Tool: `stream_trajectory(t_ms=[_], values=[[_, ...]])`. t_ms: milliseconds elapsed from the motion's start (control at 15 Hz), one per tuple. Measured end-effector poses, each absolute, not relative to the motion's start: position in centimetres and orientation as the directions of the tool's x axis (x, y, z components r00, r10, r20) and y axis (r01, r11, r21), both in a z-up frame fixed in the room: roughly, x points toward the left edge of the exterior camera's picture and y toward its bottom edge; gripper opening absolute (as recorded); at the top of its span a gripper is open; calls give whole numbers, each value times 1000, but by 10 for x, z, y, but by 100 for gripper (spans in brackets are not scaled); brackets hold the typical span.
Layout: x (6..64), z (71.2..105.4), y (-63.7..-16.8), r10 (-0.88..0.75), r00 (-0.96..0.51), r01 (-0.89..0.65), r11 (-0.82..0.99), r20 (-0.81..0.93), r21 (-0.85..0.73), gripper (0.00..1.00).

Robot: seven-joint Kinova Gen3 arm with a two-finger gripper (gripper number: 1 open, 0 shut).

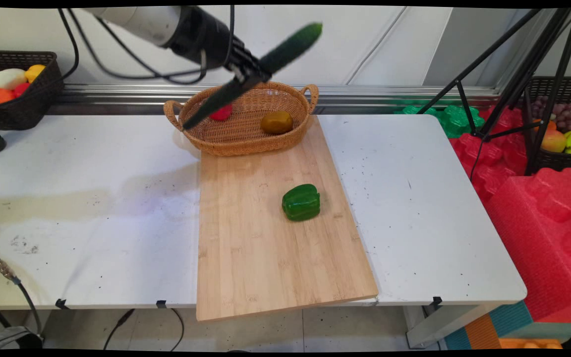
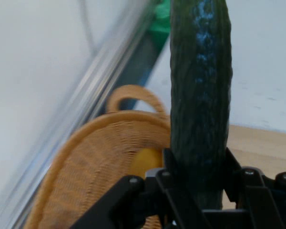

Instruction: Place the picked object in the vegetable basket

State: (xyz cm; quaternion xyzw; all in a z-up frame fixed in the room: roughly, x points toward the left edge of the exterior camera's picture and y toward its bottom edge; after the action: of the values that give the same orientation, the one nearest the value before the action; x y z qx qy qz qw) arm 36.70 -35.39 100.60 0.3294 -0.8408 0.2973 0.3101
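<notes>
Main view: end effector [image 1: 250,73] clamped on cucumber [image 1: 293,43] above fruit-filled wicker basket [image 1: 246,136]

Dark green cucumber [image 1: 285,51], tan woven basket [image 1: 246,134], green pepper [image 1: 301,202], pale wooden board [image 1: 265,258].

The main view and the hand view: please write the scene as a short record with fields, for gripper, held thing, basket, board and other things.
gripper: gripper raised above the basket, shut on the cucumber
held thing: cucumber, long, dark green, tilted
basket: wicker basket at the far end of the board, holding a red item and a brownish-yellow fruit
board: wooden board on the white table
on board: green pepper
</notes>
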Motion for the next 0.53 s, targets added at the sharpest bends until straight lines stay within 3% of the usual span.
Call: stream_trajectory(t_ms=[533], values=[[386, 991, -432, -515, -421, -889, 398, 746, -227, 0]])
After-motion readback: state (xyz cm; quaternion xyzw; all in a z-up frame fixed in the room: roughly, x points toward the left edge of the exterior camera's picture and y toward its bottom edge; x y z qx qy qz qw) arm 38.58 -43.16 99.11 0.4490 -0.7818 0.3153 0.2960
